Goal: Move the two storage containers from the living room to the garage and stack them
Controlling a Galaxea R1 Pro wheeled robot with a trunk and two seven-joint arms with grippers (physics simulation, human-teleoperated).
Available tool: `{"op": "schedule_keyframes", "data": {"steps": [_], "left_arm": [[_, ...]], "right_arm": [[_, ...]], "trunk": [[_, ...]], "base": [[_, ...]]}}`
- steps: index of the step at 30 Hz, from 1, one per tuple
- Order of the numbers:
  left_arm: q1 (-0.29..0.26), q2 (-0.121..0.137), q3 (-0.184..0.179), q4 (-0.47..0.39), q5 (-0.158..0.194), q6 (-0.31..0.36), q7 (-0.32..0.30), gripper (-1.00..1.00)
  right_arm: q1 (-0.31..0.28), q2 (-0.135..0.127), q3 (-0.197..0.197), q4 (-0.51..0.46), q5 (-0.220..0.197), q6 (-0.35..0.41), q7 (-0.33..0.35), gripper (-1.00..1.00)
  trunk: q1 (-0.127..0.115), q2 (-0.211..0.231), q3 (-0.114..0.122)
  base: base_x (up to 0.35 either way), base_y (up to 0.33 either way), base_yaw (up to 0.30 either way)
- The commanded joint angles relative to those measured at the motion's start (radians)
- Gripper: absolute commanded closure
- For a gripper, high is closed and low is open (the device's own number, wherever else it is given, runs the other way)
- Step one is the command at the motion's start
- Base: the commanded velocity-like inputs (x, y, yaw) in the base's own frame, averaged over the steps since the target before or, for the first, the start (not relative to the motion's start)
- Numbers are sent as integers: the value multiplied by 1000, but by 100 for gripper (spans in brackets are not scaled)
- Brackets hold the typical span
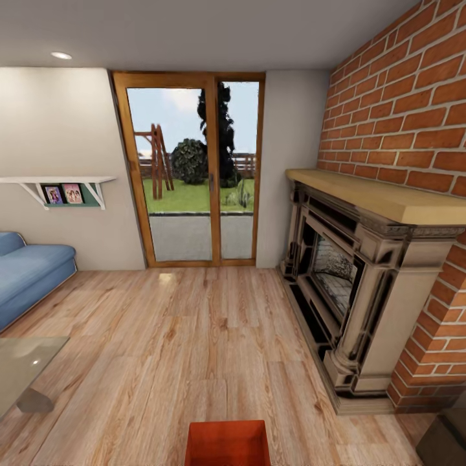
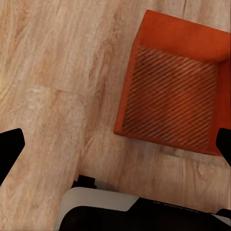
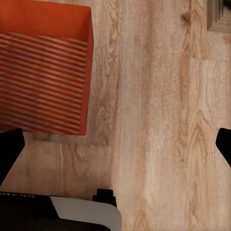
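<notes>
Fingers of the left gripper (image 2: 115,142) spread wide, black tips at opposite edges of the left wrist view, holding nothing, hanging above light wood plank flooring (image 2: 53,72). Fingers of the right gripper (image 3: 115,147) likewise spread wide and bare, touching nothing, over the same planks. Writing: only a few pale letters on the dark body at the edge of the right wrist view, too cut off and small to read.

One orange-red rectangular plastic storage container (image 1: 228,443), lidless and shallow, sitting on the plank floor at the lower edge of the head view, directly ahead of the robot. Seen from the left wrist (image 2: 175,91) and from the right wrist (image 3: 43,72) as well, with a striped shimmer across its bottom, lying between the two grippers but touched by neither.

Elsewhere in the living room: light-blue sofa (image 1: 29,272) at the left, corner of a grey glass coffee table (image 1: 19,369), wood-framed glass door (image 1: 194,175) onto a garden, white wall shelf (image 1: 61,184) with small framed photos, stone fireplace (image 1: 349,285) against a red brick wall (image 1: 401,110).
</notes>
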Motion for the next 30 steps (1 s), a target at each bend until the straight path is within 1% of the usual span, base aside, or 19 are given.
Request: {"op": "schedule_keyframes", "data": {"steps": [1,4,7,10,11,13,14,15,16,17,18,20,21,22,23,24,26,28,30], "left_arm": [[-1,-1,6,2,4,-2,-8,-100],[-1,-11,5,2,5,-1,-9,-100],[-2,-32,2,0,2,2,-7,-100],[-2,-36,1,-26,-2,7,-7,-100],[-3,-35,-1,-109,-6,57,-9,-100],[-3,-35,-1,-201,-6,151,-8,-100],[-3,-36,-1,-293,-6,244,-7,-100],[-4,-37,-1,-352,-6,299,-6,-100],[-4,-37,-1,-382,-6,324,-6,-100],[-7,-41,-1,-528,-4,433,-7,-100],[-9,-46,-2,-631,-3,504,-8,-100],[-13,-54,-2,-724,-2,569,-8,-100],[-18,-58,-3,-760,-3,600,-7,-100],[-22,-60,-3,-775,-3,615,-7,-100],[-38,-64,-3,-805,-3,654,-6,-100],[-45,-66,-4,-811,-4,666,-6,-100],[-74,-69,-5,-823,-5,711,-1,-100],[-99,-76,-8,-810,-10,761,25,-100],[-100,-78,-15,-801,-17,764,27,-100]], "right_arm": [[0,0,7,1,1,-3,-2,-100],[0,-1,7,1,4,-2,-1,-100],[0,0,7,-2,7,-1,-8,-100],[-1,0,7,-19,8,-1,-11,-100],[-1,-1,5,-96,6,1,-8,-100],[-2,-1,4,-160,2,7,-5,-100],[-7,0,3,-204,0,11,-4,-100],[-10,0,2,-230,-1,13,-4,-100],[-12,0,2,-243,-1,15,-4,-100],[-33,1,2,-313,-4,57,-5,-100],[-56,2,2,-370,-7,128,-3,-100],[-80,2,1,-429,-26,201,-3,-100],[-93,2,1,-454,-46,229,-3,-100],[-99,2,1,-463,-57,242,-3,-100],[-116,1,1,-483,-90,274,-3,-100],[-121,1,1,-487,-98,283,-3,-100],[-136,0,1,-496,-120,308,-3,-100],[-148,-7,0,-501,-139,326,-2,-100],[-148,-7,1,-500,-141,329,0,-100]], "trunk": [[0,-1,-2],[0,-1,-6],[0,-1,-11],[0,-1,-16],[0,-1,-18],[0,-1,-21],[0,-1,-22],[0,-1,-24],[0,-1,-26],[0,-1,-27],[0,-1,-29],[0,-1,-32],[0,-1,-34],[0,-1,-35],[0,-1,-37],[0,-1,-38],[0,-1,-42],[0,-1,-45],[0,-1,-48]], "base": [[0,0,0],[0,0,0],[0,0,16],[0,0,74],[0,0,107],[0,0,111],[0,0,113],[0,0,113],[0,0,114],[0,0,110],[0,0,108],[0,0,107],[0,0,107],[0,0,107],[0,0,106],[0,0,106],[0,0,106],[0,0,106],[0,0,106]]}}
